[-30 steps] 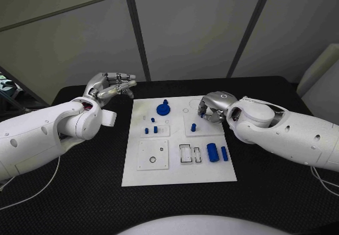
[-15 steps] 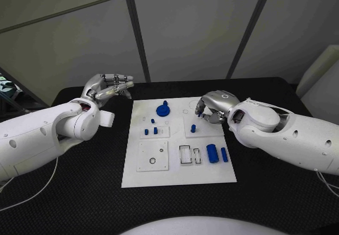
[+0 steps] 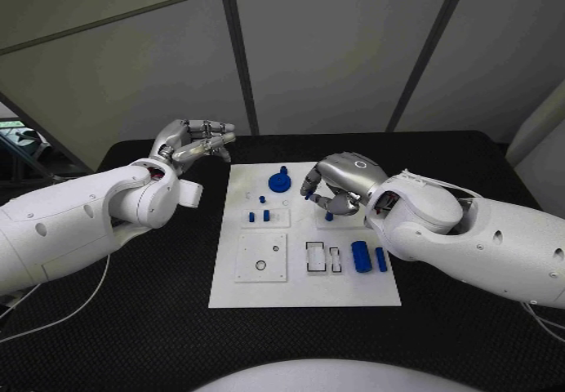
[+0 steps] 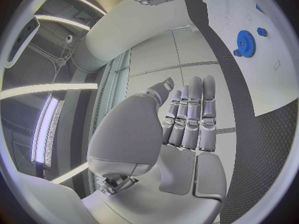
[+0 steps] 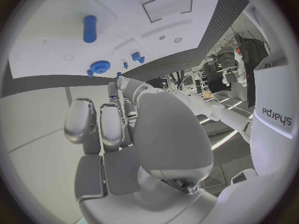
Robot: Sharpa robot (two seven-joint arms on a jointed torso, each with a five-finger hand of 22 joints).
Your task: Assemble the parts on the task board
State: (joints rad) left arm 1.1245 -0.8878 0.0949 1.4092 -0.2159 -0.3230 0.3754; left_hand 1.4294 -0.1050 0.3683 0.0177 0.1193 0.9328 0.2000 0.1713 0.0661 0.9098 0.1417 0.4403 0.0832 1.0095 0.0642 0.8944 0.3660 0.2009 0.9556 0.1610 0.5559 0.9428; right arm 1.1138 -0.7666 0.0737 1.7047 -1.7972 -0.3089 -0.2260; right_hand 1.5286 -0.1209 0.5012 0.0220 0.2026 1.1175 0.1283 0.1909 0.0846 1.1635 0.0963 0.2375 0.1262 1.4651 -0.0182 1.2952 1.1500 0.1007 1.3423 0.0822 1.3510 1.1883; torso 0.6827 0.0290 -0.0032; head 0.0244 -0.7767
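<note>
One white board (image 3: 305, 282) mid black surface (image 3: 141, 327). Blue parts on it: one gear (image 3: 280, 181), two cylinders (image 3: 360, 256), three small pegs (image 3: 259, 216), one tiny stud (image 3: 261, 198). Right hand (image 3: 333, 186) has moved left over the board, fingers curled around a blue peg (image 3: 330, 215); whether gripping, cannot tell. Left hand (image 3: 194, 140) stays off-board, fingers together, empty. Grey wall panels behind.

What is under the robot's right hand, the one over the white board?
Under the right hand lies the white task board, and a small blue peg stands just below its fingers. Whatever sits straight beneath the palm is covered, so I can't tell.
</note>
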